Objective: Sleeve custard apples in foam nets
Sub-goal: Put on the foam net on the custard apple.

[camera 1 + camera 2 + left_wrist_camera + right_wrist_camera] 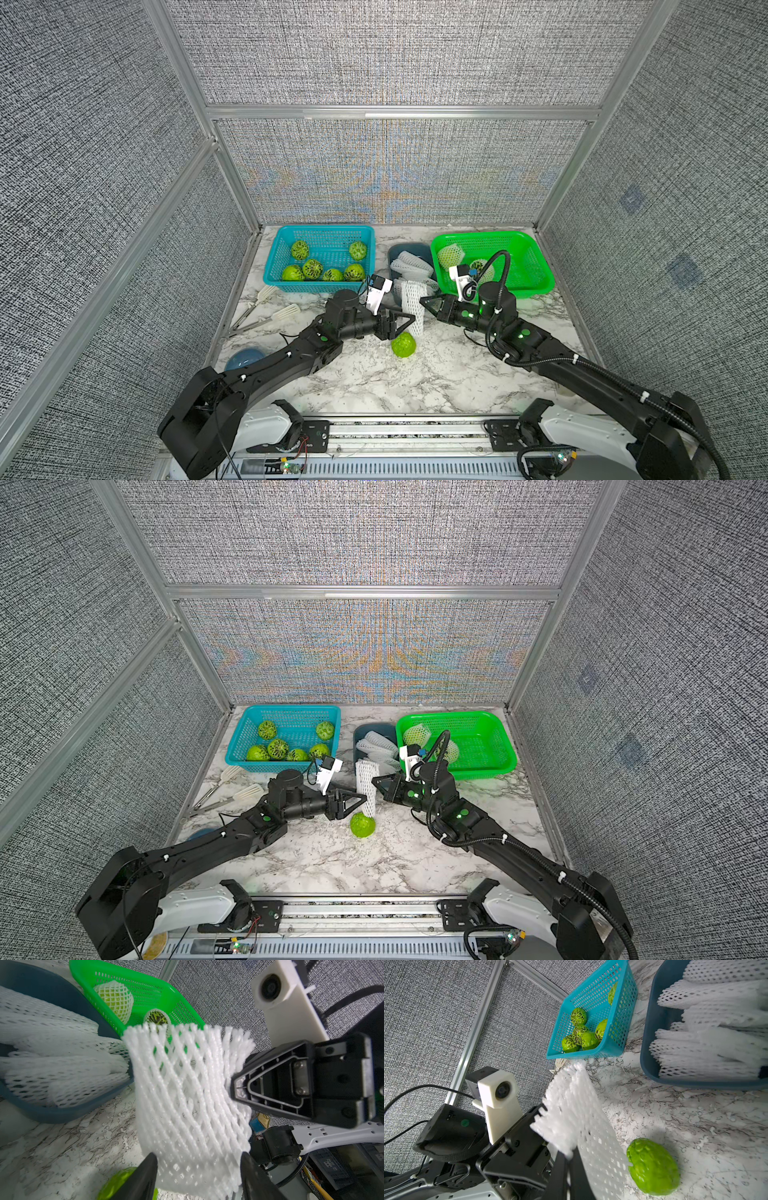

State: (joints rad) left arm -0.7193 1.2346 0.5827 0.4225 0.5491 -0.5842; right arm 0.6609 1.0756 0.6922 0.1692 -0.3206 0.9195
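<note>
Near the middle of both top views we see one foam net (411, 305) (365, 785) hanging upright between the two tools. The right gripper (422, 300) reaches in from the right of the frame, and its jaws are pressed together on the net's right edge, about halfway up. The left gripper (405, 326) comes from the left with its jaws standing apart. In the left wrist view its two black fingers (145, 1178) sit at the bottom of the frame, one at each side of the net's lower end. We cannot tell whether they touch the foam. The net is a white, soft-looking tube of crossed strands with diamond-shaped holes and a frayed, toothed top edge. Just below it in the top views lies a loose custard apple (403, 344) (653, 1165), a round, bright green fruit with bumpy skin, resting on the white marble-patterned table (415, 382). We cannot tell whether net and fruit touch. At the upper left of the table a turquoise lattice basket (320, 228) holds six more custard apples (312, 268), whose scales are darkly outlined. At the upper right a bright green lattice basket (482, 235) holds two sleeved fruits (451, 254). Between the baskets a smooth dark blue tray (409, 246) carries a pile of flat spare nets (411, 266). White slotted tongs (270, 311) lie at the left, below the turquoise basket.
</note>
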